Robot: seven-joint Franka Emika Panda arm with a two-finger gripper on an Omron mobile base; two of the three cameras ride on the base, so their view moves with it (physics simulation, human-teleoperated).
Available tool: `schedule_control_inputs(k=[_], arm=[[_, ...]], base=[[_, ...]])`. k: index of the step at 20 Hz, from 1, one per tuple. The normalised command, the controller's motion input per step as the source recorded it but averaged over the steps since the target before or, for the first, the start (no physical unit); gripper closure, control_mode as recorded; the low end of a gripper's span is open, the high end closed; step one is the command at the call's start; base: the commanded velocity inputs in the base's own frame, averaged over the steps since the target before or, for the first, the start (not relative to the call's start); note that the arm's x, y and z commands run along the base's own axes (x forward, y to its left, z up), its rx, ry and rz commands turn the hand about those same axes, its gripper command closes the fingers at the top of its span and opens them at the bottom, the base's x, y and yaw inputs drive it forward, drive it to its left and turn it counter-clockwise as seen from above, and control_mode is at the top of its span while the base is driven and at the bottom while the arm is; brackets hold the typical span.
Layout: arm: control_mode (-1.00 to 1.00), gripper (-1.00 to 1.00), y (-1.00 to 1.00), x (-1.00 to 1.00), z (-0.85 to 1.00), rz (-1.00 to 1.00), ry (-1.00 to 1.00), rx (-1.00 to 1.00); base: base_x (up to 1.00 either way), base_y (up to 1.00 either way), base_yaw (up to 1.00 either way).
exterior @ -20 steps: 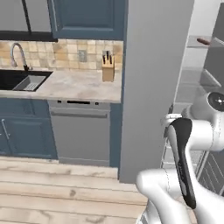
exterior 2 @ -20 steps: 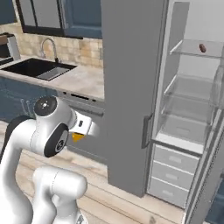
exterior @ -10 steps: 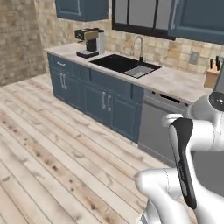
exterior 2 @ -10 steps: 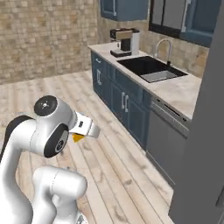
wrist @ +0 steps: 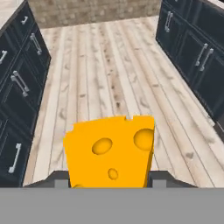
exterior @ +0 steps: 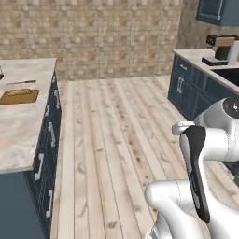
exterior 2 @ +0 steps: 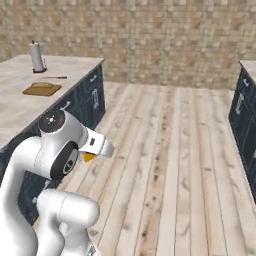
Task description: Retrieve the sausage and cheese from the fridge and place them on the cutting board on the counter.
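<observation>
We are carrying the cheese [wrist: 110, 151], clamped in our gripper [wrist: 109, 178], toward the counter [exterior: 21, 126] at ten o'clock, where the cutting board [exterior: 18, 96] is waiting, so next we are judging we must drive closer and reach over it.

1. A brick wall [exterior: 93, 32] of tan and brown blocks closes the far end of the room
2. A light wooden plank floor [exterior: 116, 140] runs between two rows of dark blue cabinets [wrist: 19, 83] with silver bar handles
3. A coffee machine [exterior: 219, 46] stands at the far right in the left base view, just beyond the dark sink [exterior: 229, 74]
4. A paper towel roll [exterior 2: 36, 56] stands upright on its holder at the far left in the right base view
5. A knife [exterior 2: 55, 77] lies flat near it
</observation>
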Motion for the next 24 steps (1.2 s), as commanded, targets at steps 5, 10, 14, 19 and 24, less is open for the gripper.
schedule_control_inputs(k=[5,10,14,19,24], arm=[[1.0,1.0,0.0,0.0,0.0,0.0,0.0,0.0],[1.0,1.0,0.0,0.0,0.0,0.0,0.0,0.0],[1.0,1.0,0.0,0.0,0.0,0.0,0.0,0.0],[1.0,1.0,0.0,0.0,0.0,0.0,0.0,0.0],[1.0,1.0,0.0,0.0,0.0,0.0,0.0,0.0]], base=[[0.0,0.0,0.93],[0.67,-0.01,0.45],[0.84,-0.03,0.24],[0.88,-0.02,0.21],[0.88,-0.01,0.22]])
